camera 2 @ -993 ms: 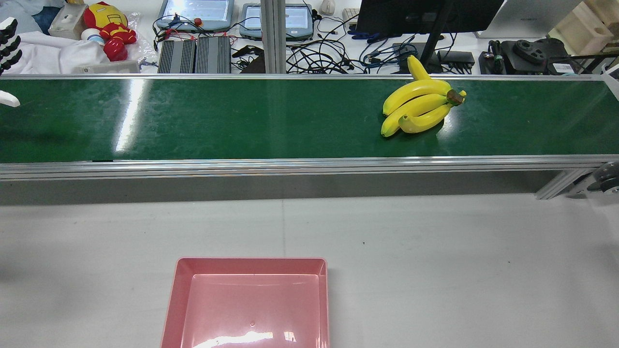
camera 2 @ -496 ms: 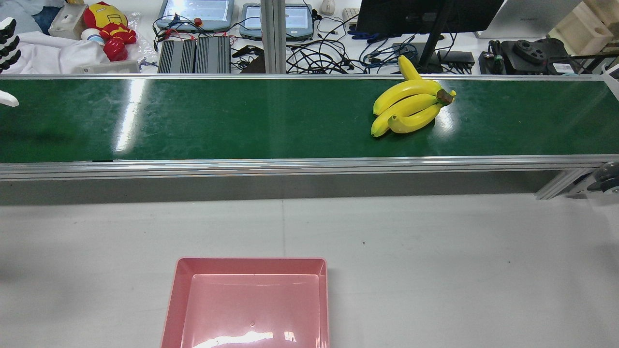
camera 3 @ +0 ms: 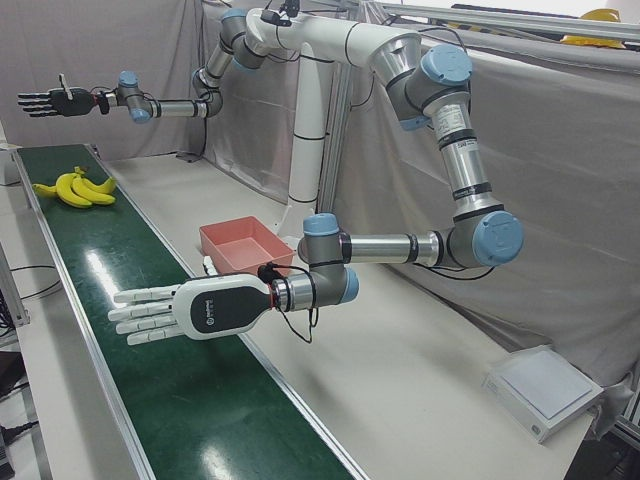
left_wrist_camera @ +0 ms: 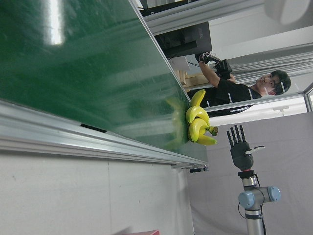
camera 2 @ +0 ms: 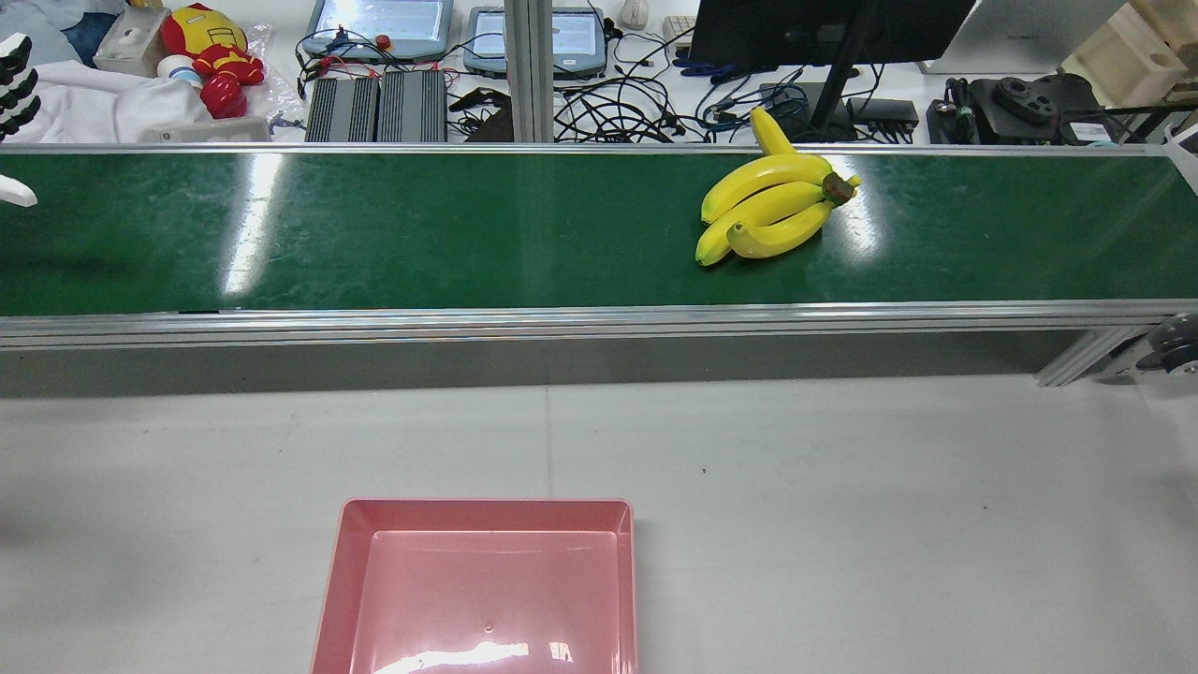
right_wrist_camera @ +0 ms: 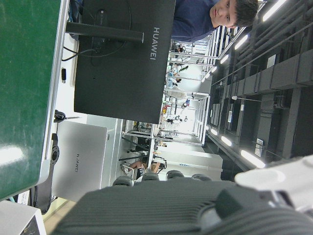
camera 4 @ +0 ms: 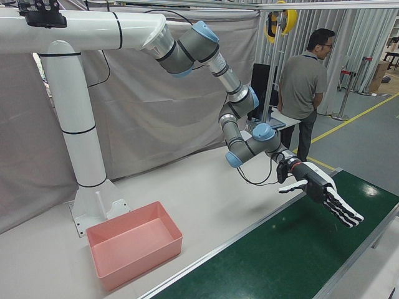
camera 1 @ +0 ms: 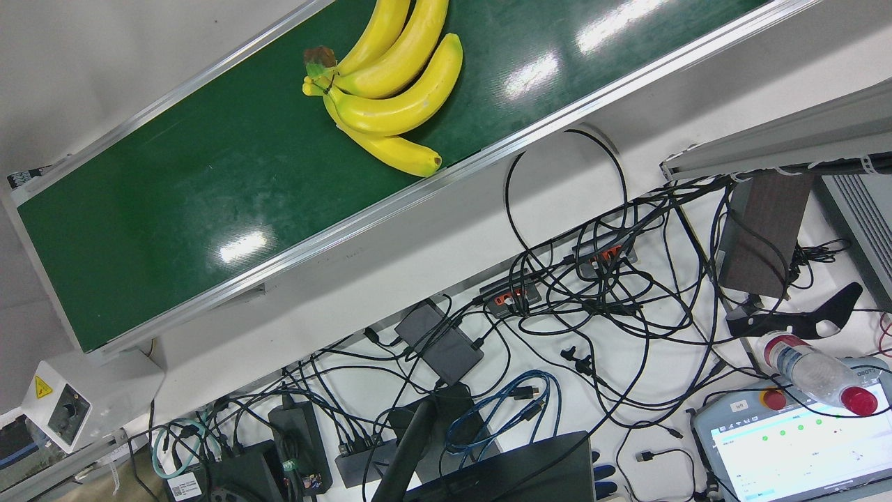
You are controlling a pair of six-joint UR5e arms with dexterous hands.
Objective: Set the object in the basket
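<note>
A bunch of yellow bananas lies on the green conveyor belt, right of its middle in the rear view. The pink basket stands with nothing in it on the grey table, nearer the robot. My left hand hovers open and flat over the belt's far left end, well away from the bananas. My right hand hangs open with fingers spread above the belt's other end, beyond the bananas. Neither hand touches anything.
Beyond the belt is a desk with tangled cables, a monitor, teach pendants and a red-and-yellow toy. A person stands by that desk. The arms' white pedestal rises behind the basket.
The bananas have travelled leftward along the belt in the rear view, keeping their pose. The left hand's fingertips at the edge have not moved, and the basket is unchanged.
</note>
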